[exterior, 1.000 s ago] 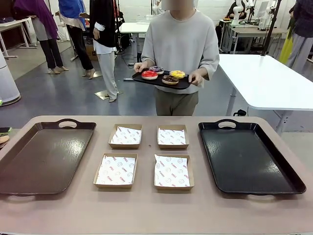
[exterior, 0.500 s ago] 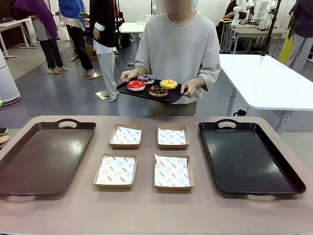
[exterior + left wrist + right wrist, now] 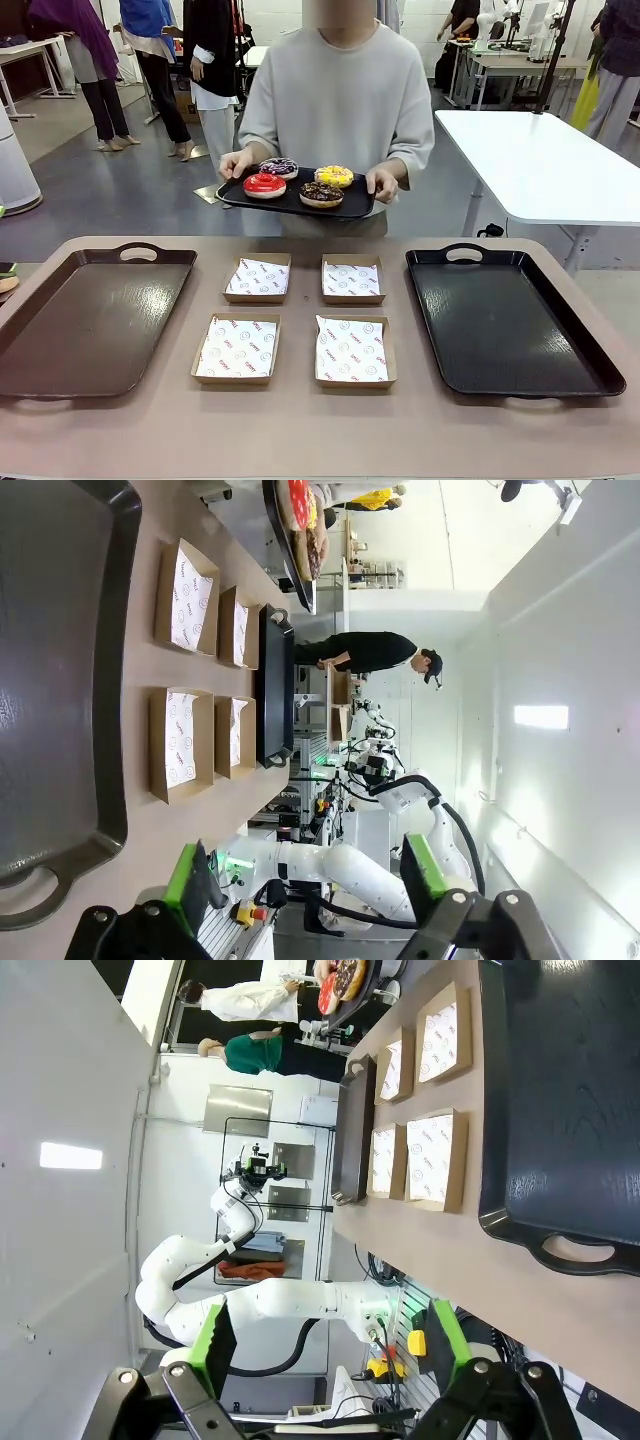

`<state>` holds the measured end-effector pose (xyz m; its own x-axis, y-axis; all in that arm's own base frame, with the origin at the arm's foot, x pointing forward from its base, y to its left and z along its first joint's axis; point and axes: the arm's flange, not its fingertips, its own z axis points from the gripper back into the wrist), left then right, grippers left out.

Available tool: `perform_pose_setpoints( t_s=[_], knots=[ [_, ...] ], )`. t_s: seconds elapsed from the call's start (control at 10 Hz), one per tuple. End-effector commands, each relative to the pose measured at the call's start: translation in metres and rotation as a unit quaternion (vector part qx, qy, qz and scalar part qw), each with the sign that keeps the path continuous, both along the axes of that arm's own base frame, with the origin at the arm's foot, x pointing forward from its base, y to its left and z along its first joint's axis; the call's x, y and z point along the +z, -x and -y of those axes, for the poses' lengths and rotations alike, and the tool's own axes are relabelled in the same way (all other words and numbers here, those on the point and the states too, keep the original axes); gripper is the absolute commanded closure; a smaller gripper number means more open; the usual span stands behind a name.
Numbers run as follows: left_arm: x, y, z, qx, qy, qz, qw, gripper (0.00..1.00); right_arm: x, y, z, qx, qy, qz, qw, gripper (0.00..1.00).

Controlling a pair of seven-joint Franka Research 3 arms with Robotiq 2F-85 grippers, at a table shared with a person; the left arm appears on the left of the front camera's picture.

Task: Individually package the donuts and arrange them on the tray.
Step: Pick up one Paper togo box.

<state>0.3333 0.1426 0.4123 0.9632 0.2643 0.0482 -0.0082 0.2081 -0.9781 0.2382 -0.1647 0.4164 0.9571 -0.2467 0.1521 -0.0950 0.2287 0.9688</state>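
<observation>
Picture edge cuts off the donuts on the black carried tray in wrist views; left claw and right claw gape apart.

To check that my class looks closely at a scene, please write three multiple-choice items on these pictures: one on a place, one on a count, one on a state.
1. Where are the donuts?
A. On the black tray held by the person
B. In a glass jar
C. On a white plate

2. How many cardboard boxes stand on the table?
A. Two
B. Four
C. Six

3. What state is the left gripper in?
A. Open, holding nothing
B. Shut on a donut
C. Shut on a box

Answers:
1 A: all four donuts lie on the tray in the person's hands.
2 B: the boxes form two rows of two.
3 A: its green-padded fingers stand apart with nothing between them.
</observation>
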Motion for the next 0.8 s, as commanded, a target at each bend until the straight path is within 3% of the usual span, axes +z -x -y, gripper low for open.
perform_pose_setpoints(
  t_s=[0.0,0.7],
  knots=[
    [0.001,0.0013,-0.0026,0.003,0.01,0.008,1.0,0.0,0.0005,0.0012,0.002,-0.002,-0.005,0.006,1.0,0.0],
    [0.001,0.0013,-0.0026,0.003,0.01,0.008,1.0,0.0,0.0005,0.0012,0.002,-0.002,-0.005,0.006,1.0,0.0]
  ],
)
